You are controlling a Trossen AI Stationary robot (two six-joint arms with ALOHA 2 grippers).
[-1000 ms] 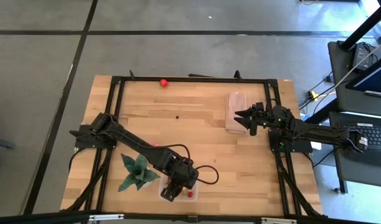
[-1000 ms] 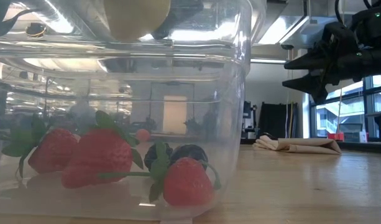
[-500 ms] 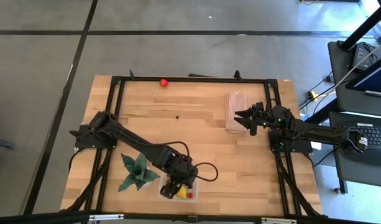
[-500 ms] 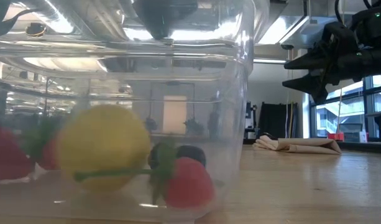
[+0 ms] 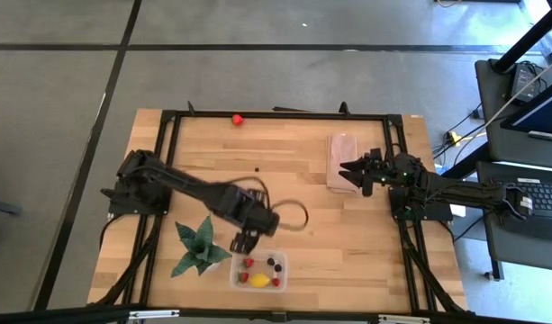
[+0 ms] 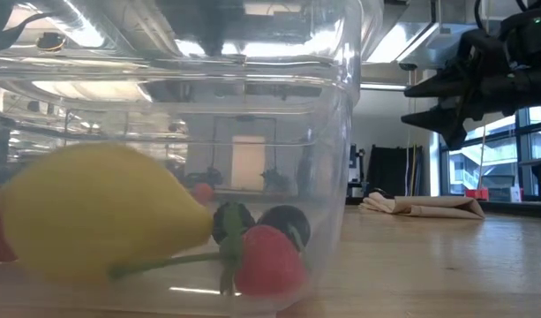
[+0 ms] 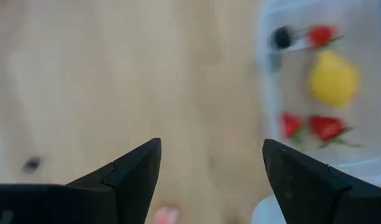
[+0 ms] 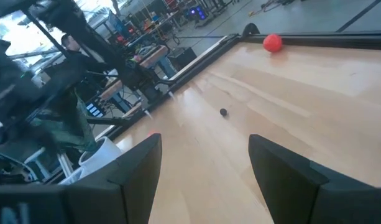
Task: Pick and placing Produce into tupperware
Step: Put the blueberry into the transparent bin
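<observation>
**Mia:** Where is the left gripper (image 5: 243, 241)?

**Ben:** It hangs above the table, between the green spiky plant (image 5: 199, 249) and the small clear plastic box (image 5: 258, 281), just past the box's far edge. Its two dark fingers (image 7: 131, 177) stand wide apart, and there is nothing between them.

**Mia:** What is in the box?

**Ben:** The yellow lemon-shaped fruit (image 6: 98, 212) lies in it. Beside it are little red strawberries (image 7: 327, 127) and dark round berries (image 6: 286, 223). I think most of the job is done.

**Mia:** Is anything left out?

**Ben:** Yes. One round red fruit (image 5: 237, 119) sits at the far edge of the wooden table (image 5: 285, 180), well apart from the box. A tiny dark speck (image 5: 257, 168) lies on the wood too, but I cannot tell what it is.

**Mia:** And the right gripper (image 5: 347, 171)?

**Ben:** It waits over the folded beige cloth (image 5: 340, 155) on the right side. Its fingers are spread and hold nothing.

**Mia:** So what comes next?

**Ben:** I guess the red fruit has to go in the box.
</observation>
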